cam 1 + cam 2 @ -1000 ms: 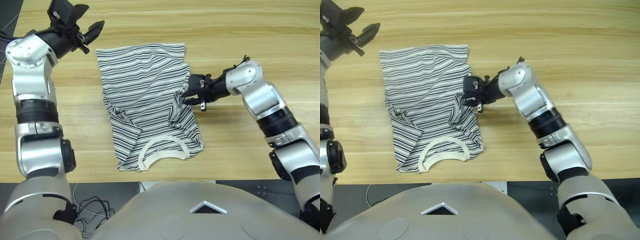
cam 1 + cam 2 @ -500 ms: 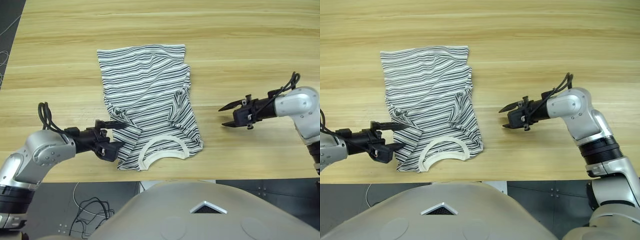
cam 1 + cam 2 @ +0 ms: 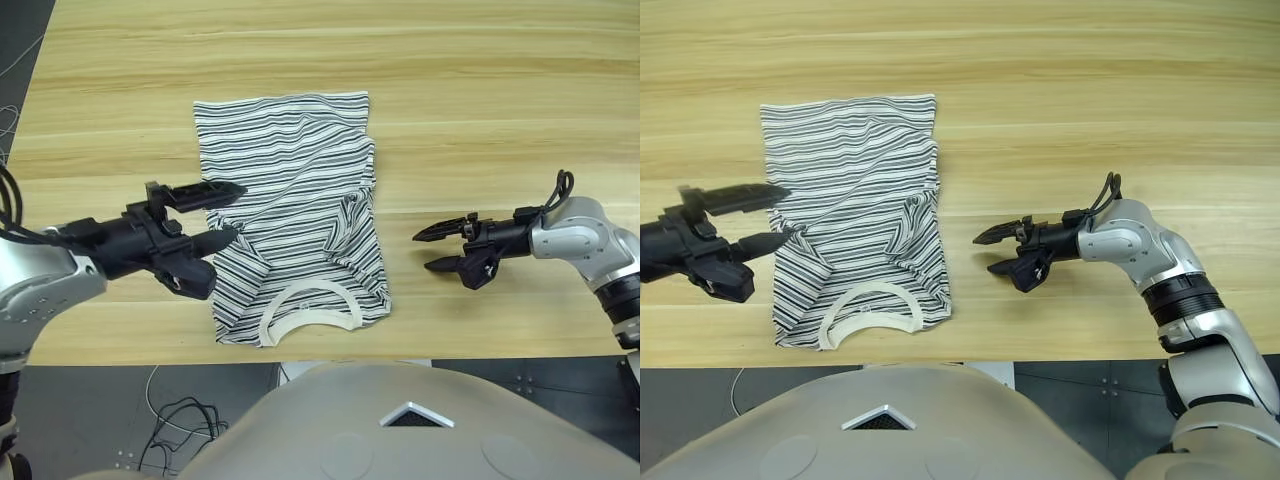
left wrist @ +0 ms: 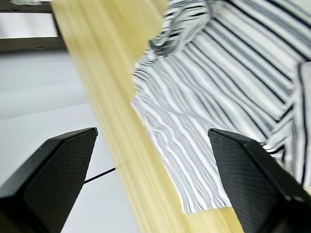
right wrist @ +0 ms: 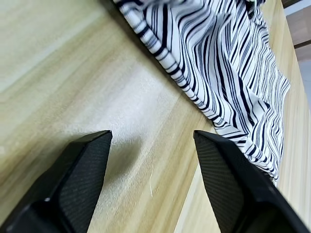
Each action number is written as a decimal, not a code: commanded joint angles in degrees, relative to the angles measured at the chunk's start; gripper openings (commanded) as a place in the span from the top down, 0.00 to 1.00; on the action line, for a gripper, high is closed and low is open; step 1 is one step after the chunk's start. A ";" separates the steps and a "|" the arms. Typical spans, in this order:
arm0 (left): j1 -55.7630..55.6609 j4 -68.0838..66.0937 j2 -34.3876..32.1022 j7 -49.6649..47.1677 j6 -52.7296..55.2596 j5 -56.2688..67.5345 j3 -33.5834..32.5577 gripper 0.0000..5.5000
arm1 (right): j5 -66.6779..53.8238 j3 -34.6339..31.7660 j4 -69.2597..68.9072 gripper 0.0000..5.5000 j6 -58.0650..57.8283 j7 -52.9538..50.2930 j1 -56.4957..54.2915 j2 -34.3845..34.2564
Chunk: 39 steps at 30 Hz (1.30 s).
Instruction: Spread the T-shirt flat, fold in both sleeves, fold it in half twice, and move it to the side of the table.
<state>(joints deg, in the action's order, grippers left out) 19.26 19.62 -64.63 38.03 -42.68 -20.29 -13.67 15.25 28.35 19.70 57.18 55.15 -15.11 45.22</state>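
A black-and-white striped T-shirt [image 3: 290, 200] lies on the wooden table [image 3: 480, 110], sleeves folded in, white collar [image 3: 310, 310] toward the near edge, cloth still wrinkled. My left gripper [image 3: 228, 212] hangs open at the shirt's left edge, fingertips over the cloth, holding nothing. My right gripper [image 3: 425, 250] stands open just above the table, a short way right of the shirt's right edge. The left wrist view has the striped cloth [image 4: 228, 92] and table edge between its fingers [image 4: 43, 179]. In the right wrist view the shirt's edge [image 5: 214, 63] lies beyond the fingers [image 5: 77, 184].
Bare wood stretches to the right [image 3: 520, 150] and behind the shirt. The table's near edge [image 3: 480, 358] runs just below the collar, and the left edge [image 3: 30, 90] drops to dark floor with cables [image 3: 175, 415].
The right gripper let go of the shirt's right side, drew off right, then came back toward it. The left arm swung from the far left corner down to the shirt's left edge.
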 commanded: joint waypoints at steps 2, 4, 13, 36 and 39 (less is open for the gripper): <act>5.08 -0.75 -1.78 4.32 0.49 1.22 -3.01 0.23 | -0.60 1.53 1.49 0.43 2.36 0.36 -0.19 1.25; 9.47 -2.38 -1.38 5.52 -0.67 -0.57 -2.72 0.23 | -1.29 1.91 0.36 0.43 3.42 0.20 -0.50 1.09; 21.47 -3.64 -0.24 8.65 0.62 -6.98 -1.89 0.23 | -4.74 4.36 -5.95 0.43 3.88 1.35 -0.89 1.66; 26.49 1.12 2.21 12.49 7.30 -8.97 3.98 0.23 | 0.64 8.34 -4.64 0.43 9.10 -2.72 -0.50 -1.98; 26.77 2.39 2.27 12.74 8.63 -8.60 4.83 0.23 | 1.63 9.15 -4.35 0.43 9.45 -3.46 -0.82 -2.88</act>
<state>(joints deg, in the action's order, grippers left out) 44.59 22.23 -63.27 49.15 -35.07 -27.80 -11.60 15.67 37.13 15.12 66.06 52.21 -15.03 43.05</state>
